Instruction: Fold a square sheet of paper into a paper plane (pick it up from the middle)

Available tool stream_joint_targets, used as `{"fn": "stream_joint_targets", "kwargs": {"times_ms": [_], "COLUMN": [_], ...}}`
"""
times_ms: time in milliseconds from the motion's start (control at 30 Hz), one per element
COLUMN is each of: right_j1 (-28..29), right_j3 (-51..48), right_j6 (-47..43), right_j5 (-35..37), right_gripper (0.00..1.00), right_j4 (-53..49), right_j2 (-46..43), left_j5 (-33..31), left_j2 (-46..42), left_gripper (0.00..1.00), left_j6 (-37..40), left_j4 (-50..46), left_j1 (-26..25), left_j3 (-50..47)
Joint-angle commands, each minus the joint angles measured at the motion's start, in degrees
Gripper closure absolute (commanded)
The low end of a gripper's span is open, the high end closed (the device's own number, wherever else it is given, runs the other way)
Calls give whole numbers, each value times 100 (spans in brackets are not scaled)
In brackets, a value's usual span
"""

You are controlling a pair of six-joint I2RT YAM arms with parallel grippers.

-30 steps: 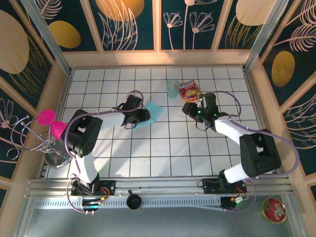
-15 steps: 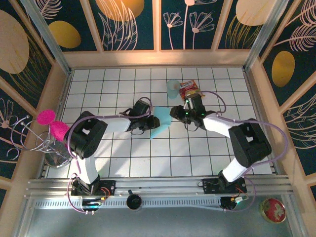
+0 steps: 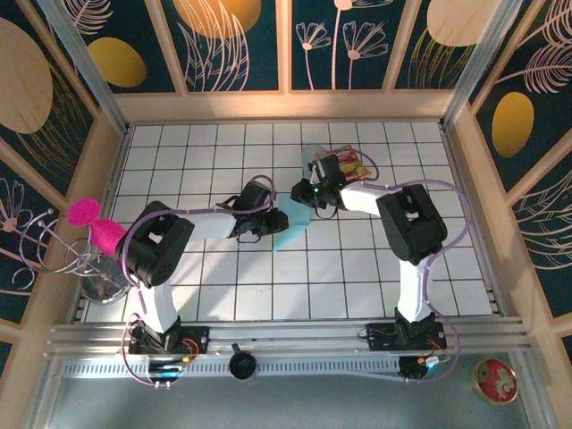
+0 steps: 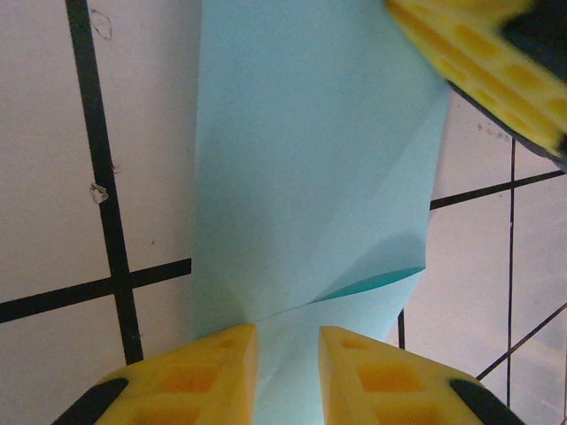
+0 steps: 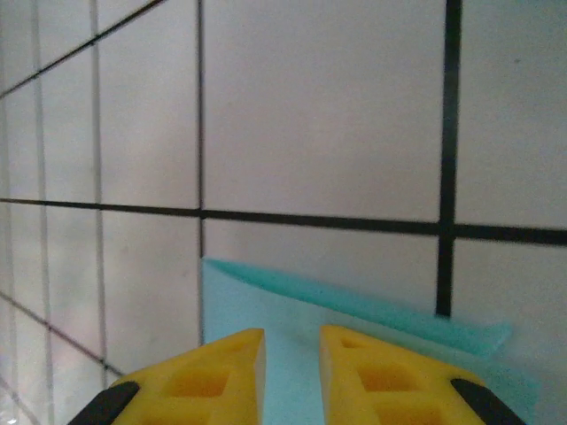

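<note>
Both grippers meet at the square sheet of paper (image 3: 288, 229), which sits twisted just on the arm-base side of the blue cup (image 3: 312, 161). The left gripper (image 4: 288, 341), nearly closed, is parted over one end of the sheet. The right gripper (image 5: 292, 345) is narrowly parted over the opposite edge; whether it grips cannot be told.
</note>
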Motion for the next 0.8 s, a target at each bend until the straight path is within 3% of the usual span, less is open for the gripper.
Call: {"fn": "stream_joint_targets", "kwargs": {"times_ms": [0,200,400,767], "right_j1": [40,64,74,91], "right_j3": [236,-127,-863,-1326], "right_j6": [-229,105,1047,1972], "right_j5": [422,1001,1633,1902], "right_gripper": [77,77,77,78], "right_j4": [-562,-867,-969,-898], "right_j2": [257,118,-445,-860], "left_j5": [-46,-31,-2,287], "left_j2": [-154,-515,-1082,-1428], "left_gripper": [75,73,72,77], "left_j6": [-90,-242,-864,-1922], "left_j4": [44,35,411,1563], "left_j1": [23,26,-89,-424], "left_j3": [-42,-130,-667,-1344]}}
